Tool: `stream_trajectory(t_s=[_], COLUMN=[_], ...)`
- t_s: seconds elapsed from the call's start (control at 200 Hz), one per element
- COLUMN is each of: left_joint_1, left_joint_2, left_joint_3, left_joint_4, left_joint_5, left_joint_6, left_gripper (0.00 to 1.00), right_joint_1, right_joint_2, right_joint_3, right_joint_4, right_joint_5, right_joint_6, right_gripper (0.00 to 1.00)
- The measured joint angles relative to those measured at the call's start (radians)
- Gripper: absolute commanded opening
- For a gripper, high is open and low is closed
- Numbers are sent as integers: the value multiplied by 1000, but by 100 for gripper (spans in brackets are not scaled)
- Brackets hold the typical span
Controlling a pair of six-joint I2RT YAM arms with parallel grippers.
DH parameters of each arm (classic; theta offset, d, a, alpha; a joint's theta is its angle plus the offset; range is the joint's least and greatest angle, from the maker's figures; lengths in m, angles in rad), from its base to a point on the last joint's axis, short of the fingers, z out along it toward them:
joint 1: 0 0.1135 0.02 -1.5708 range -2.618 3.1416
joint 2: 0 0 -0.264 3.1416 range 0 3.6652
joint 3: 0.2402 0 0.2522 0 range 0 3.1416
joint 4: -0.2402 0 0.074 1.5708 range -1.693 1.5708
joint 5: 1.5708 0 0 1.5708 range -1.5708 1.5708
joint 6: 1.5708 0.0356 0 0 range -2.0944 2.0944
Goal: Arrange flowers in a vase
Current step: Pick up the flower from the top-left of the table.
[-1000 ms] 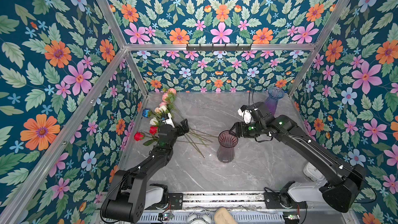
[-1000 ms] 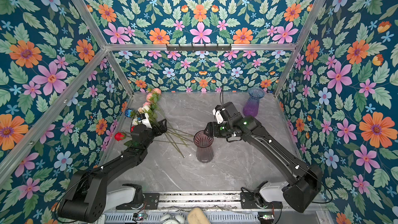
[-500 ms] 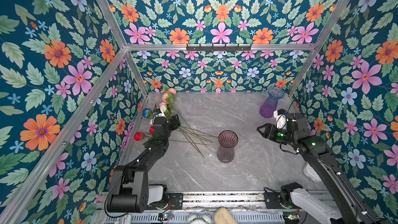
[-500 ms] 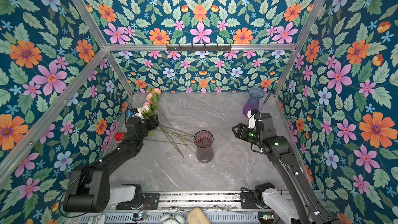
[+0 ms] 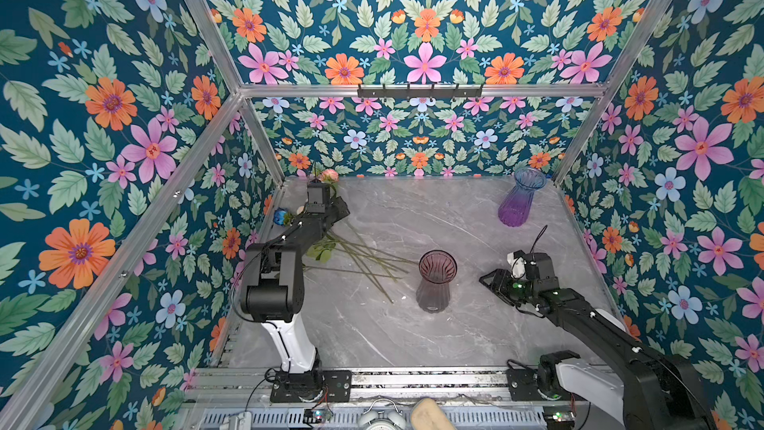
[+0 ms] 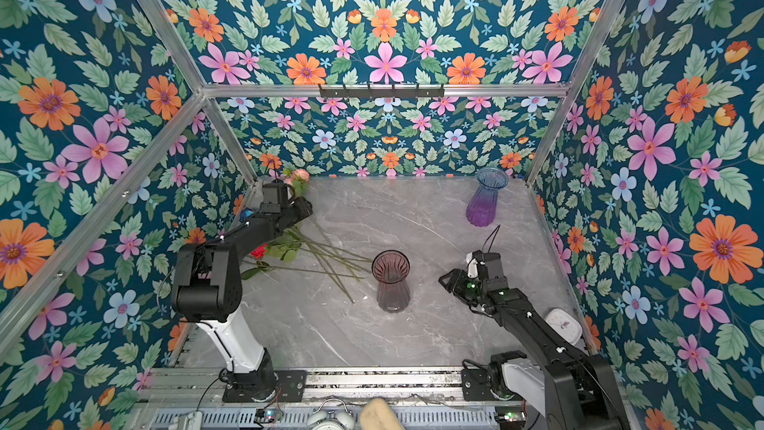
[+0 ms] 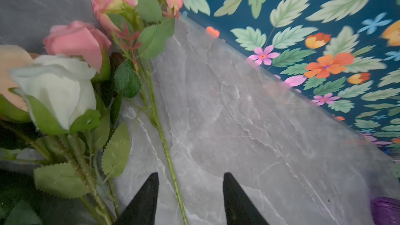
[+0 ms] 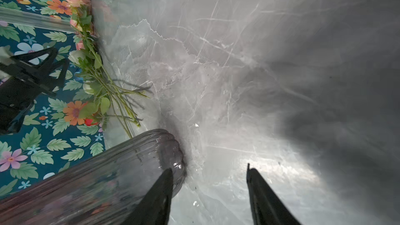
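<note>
Your left arm [image 5: 304,228] reaches far forward, the left gripper [image 7: 190,191] half open astride one stem [image 7: 166,152], not pinching it. The flowers [image 5: 323,251] lie flat on the table [image 5: 454,208], blooms toward the back left corner and stems toward the smoky vase [image 5: 436,279]. Your right gripper [image 8: 208,169] hangs beside that vase, jaws apart and empty.

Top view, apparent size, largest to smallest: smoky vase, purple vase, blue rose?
1-2. Dark smoky vase and purple vase: they look about alike, and the purple one stands farther back, so I won't rank them.
3. Blue rose: clearly smallest.
</note>
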Motion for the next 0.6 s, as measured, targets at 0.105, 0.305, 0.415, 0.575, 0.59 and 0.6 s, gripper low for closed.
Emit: stream_trajectory(t_s=[0.105,0.305,0.415,0.575,0.59,0.6], left_joint_1=[-14,-21,-23,-26,-28,-29], left_joint_2=[50,122,163,191,192,193], left_joint_3=[33,73,110,132,135,137], left_joint_4=[-64,-135,-141,-142,-142,-142], left_joint_5=[-6,-46,-57,-44,-44,-44], left_joint_6=[19,24,23,14,14,13], left_gripper=[46,45,39,18,17,17], right_joint_1=[0,0,0,0,0,0], right_joint_2=[6,-1,-17,-6,-2,-1], right_joint_3=[-35,-63,-74,-75,-75,-75], right_joint_4=[49,126,140,161,163,163], right_joint_5=[-6,-6,-6,-6,-6,-6], right_joint_6=[17,26,27,27,27,28], right_gripper=[57,57,57,57,56,56])
